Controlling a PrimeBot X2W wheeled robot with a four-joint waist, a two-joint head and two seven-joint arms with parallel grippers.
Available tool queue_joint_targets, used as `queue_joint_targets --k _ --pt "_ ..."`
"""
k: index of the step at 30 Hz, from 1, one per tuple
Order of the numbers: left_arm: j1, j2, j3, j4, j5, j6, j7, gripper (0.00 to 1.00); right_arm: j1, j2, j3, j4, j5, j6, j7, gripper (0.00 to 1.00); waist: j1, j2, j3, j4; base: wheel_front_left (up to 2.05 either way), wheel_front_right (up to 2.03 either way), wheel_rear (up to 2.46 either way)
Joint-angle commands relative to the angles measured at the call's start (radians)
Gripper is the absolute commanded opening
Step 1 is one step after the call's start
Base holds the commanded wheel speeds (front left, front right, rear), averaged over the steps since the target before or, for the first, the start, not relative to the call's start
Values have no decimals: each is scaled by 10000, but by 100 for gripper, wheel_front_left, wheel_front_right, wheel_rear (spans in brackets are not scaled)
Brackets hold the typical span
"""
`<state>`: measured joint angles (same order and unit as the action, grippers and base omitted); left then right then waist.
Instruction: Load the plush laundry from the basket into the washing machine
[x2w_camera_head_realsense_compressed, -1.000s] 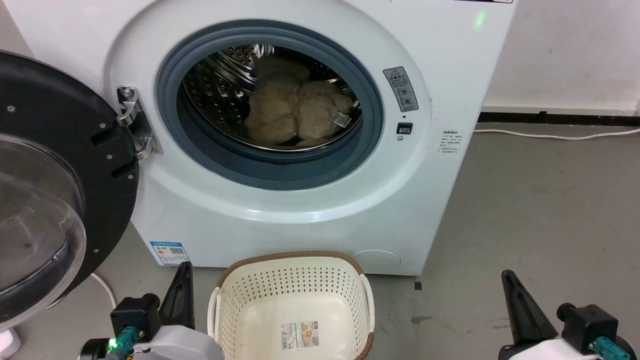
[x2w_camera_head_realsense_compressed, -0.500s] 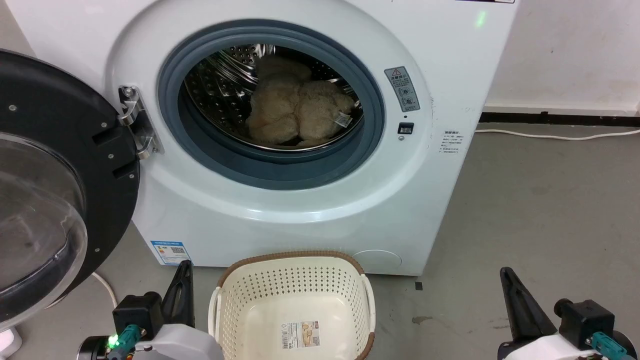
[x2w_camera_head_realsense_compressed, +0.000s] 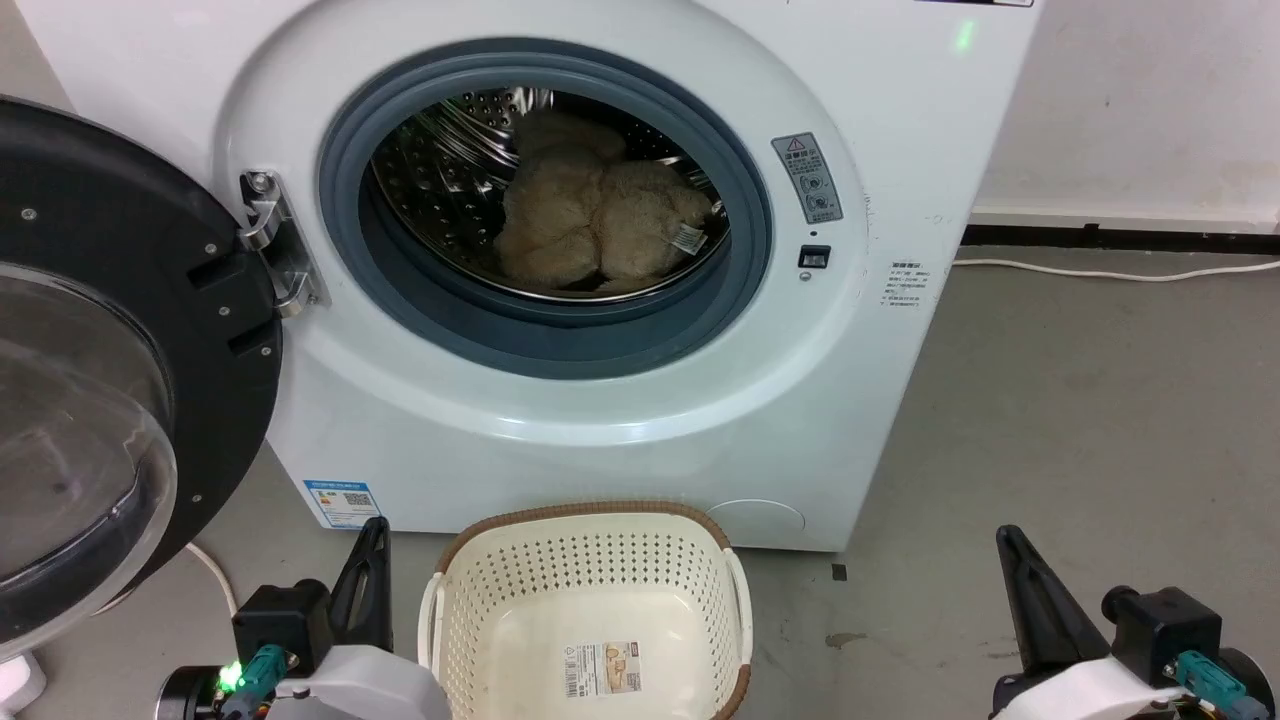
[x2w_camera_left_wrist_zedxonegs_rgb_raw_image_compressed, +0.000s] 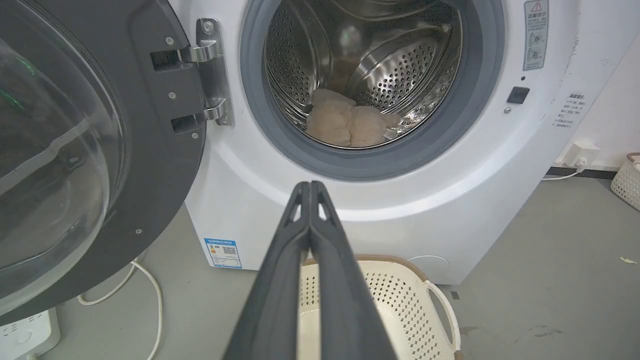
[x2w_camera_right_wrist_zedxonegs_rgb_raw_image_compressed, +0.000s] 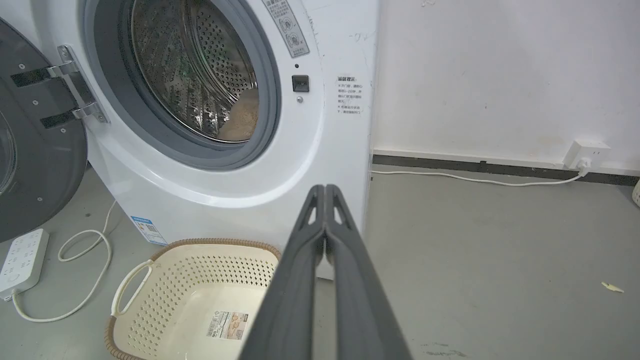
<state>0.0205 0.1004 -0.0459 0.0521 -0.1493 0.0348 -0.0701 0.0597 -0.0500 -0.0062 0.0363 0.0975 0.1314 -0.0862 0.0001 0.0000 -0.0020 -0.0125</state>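
The plush (x2w_camera_head_realsense_compressed: 590, 235) lies in the washer's (x2w_camera_head_realsense_compressed: 600, 430) drum, its lower edge hidden behind the grey port ring. The basket (x2w_camera_head_realsense_compressed: 585, 512) stands on the floor before the machine, its near end cut off in the head view. Beside it, the left claw (x2w_camera_left_wrist_zedxonegs_rgb_raw_image_compressed: 310, 186) and right claw (x2w_camera_right_wrist_zedxonegs_rgb_raw_image_compressed: 325, 189) are closed, fingers pressed together; the open door (x2w_camera_head_realsense_compressed: 120, 330) runs off the left edge

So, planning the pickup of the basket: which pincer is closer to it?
The left pincer, close by the basket; the right pincer sits well off to the other side.
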Motion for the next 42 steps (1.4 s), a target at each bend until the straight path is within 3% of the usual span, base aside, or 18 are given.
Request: queue_joint_targets --k 1,42 --pt "-97 -65 59 -72 143 -37 52 0 -160 -1 13 -70 -80 -4 46 0 -1 0 1 3 0 0 0" --pt "-178 -391 358 -407 1152 -269 537 0 -486 -2 50 -289 -749 -7 656 0 -1 0 15 94 0 0 0"
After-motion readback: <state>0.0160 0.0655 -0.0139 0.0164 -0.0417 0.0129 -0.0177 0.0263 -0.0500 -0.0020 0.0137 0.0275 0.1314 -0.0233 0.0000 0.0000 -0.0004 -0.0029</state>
